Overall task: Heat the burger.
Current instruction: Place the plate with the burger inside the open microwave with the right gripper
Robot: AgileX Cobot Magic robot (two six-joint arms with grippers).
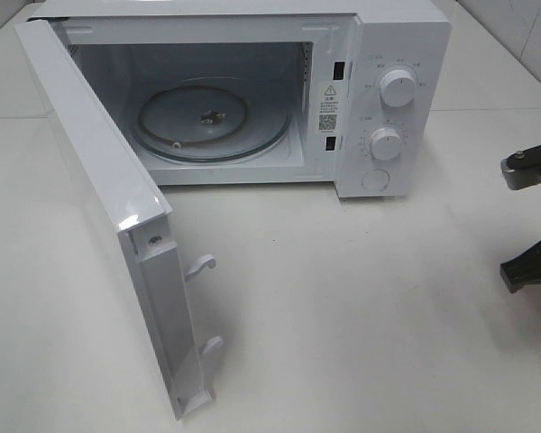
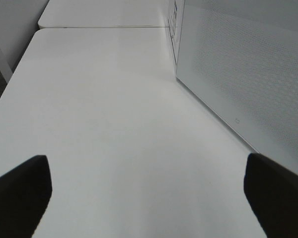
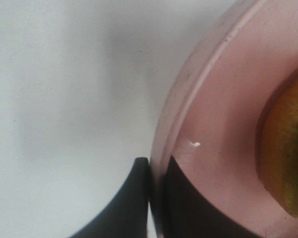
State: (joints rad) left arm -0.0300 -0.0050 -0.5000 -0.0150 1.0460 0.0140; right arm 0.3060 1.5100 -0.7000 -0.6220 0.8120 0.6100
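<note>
We see microwave door point(image 1: 99, 207) open toward tabletop's point(image 1: 343, 316) front edge; left pincer point(image 2: 149, 198) wide, empty; right pincer point(image 3: 156, 198) pinches pink plate point(image 3: 223, 114) rim, burger point(image 3: 288, 148) aboard.

- A robot test bench in a lab, dressed as a mock kitchen rather than a real one.
- 1 white microwave point(image 1: 406, 54) stands on plain white tables point(image 1: 343, 316) butted edge to edge.
- Right of the microwave, black robot arm parts point(image 1: 532, 167) reach in over the tabletop.
- Behind the microwave, a pale tiled surface point(image 1: 523, 36).
</note>
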